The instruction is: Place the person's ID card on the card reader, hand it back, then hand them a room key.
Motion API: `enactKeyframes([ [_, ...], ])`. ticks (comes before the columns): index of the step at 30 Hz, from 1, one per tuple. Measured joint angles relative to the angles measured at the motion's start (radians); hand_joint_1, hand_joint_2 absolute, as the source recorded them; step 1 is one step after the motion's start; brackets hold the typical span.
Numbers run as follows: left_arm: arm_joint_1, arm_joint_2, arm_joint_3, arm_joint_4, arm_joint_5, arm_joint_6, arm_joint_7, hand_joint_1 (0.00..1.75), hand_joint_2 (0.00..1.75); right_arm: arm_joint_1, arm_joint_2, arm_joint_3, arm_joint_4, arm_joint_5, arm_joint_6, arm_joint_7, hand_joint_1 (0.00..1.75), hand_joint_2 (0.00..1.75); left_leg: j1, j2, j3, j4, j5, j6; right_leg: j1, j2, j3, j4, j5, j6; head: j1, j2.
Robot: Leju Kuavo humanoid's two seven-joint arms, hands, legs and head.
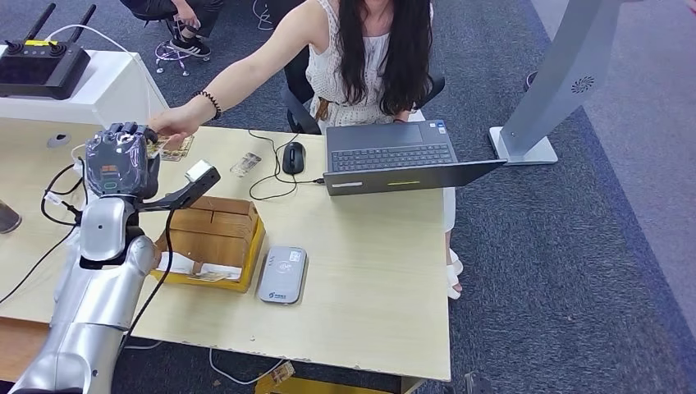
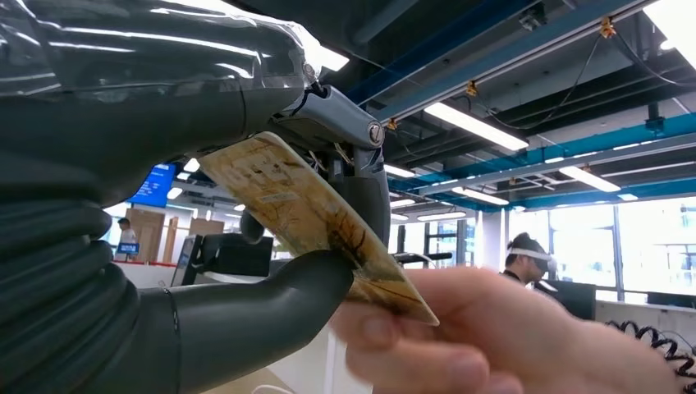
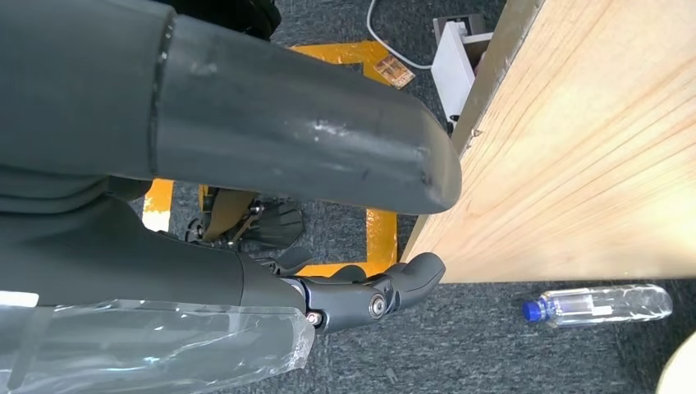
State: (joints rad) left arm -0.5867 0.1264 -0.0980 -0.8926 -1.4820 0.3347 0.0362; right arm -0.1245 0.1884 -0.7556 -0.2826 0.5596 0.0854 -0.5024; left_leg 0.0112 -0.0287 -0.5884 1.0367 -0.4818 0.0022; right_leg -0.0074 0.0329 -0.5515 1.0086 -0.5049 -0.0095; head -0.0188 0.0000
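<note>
My left hand (image 1: pixel 123 160) is raised over the far left part of the table (image 1: pixel 369 271). It pinches a beige patterned card (image 2: pixel 304 213) between thumb and fingers (image 2: pixel 246 320). A person's hand (image 2: pixel 484 336) grips the card's other end. From the head view, the person's arm reaches across the table and their hand (image 1: pixel 174 123) meets mine at the card (image 1: pixel 176 148). The grey card reader (image 1: pixel 281 275) lies flat nearer me, with nothing on it. My right hand (image 3: pixel 271 131) hangs beside the table's wooden side (image 3: pixel 574 148), holding nothing, its thumb away from the fingers.
A wooden box in a yellow tray (image 1: pixel 215 238) stands just left of the reader. A small card (image 1: pixel 245 164), a mouse (image 1: pixel 293 156) and an open laptop (image 1: pixel 394 156) lie before the seated person. A plastic bottle (image 3: pixel 599 304) lies on the floor.
</note>
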Motion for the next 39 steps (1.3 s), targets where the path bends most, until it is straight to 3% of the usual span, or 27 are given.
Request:
enactKeyframes([
  [15, 0.000, 0.000, 0.000, 0.014, 0.030, -0.006, -0.024, 1.75, 1.75, -0.002, 0.000, 0.013, 0.003, -0.009, 0.000, 0.001, 0.00, 0.00, 0.000, 0.000, 0.000, 0.000, 0.000, 0.000, 0.000, 0.000, 0.000, 0.000, 0.000, 0.000, 0.000, 0.000],
  [21, 0.043, -0.032, -0.019, -0.022, 0.001, 0.004, -0.050, 1.75, 1.75, -0.002, 0.001, 0.017, 0.004, -0.019, -0.002, 0.002, 0.00, 0.00, 0.000, 0.000, 0.000, 0.000, 0.000, 0.000, 0.000, 0.000, 0.000, 0.000, 0.000, 0.000, 0.000, 0.000],
  [31, 0.165, -0.134, -0.201, -0.207, -0.050, -0.036, -0.069, 1.75, 1.75, -0.001, 0.008, 0.021, 0.004, -0.038, -0.014, 0.002, 0.00, 0.00, -0.001, -0.001, 0.000, 0.000, 0.000, 0.000, -0.002, -0.001, 0.000, -0.001, 0.000, 0.001, 0.000, 0.000],
  [39, 0.227, -0.172, -0.334, -0.284, -0.049, -0.161, -0.062, 1.75, 1.75, 0.001, 0.011, 0.021, 0.003, -0.056, -0.017, 0.001, 0.00, 0.00, -0.001, -0.001, 0.000, 0.000, 0.000, 0.000, -0.001, -0.001, 0.000, -0.001, 0.000, 0.001, 0.000, 0.000],
])
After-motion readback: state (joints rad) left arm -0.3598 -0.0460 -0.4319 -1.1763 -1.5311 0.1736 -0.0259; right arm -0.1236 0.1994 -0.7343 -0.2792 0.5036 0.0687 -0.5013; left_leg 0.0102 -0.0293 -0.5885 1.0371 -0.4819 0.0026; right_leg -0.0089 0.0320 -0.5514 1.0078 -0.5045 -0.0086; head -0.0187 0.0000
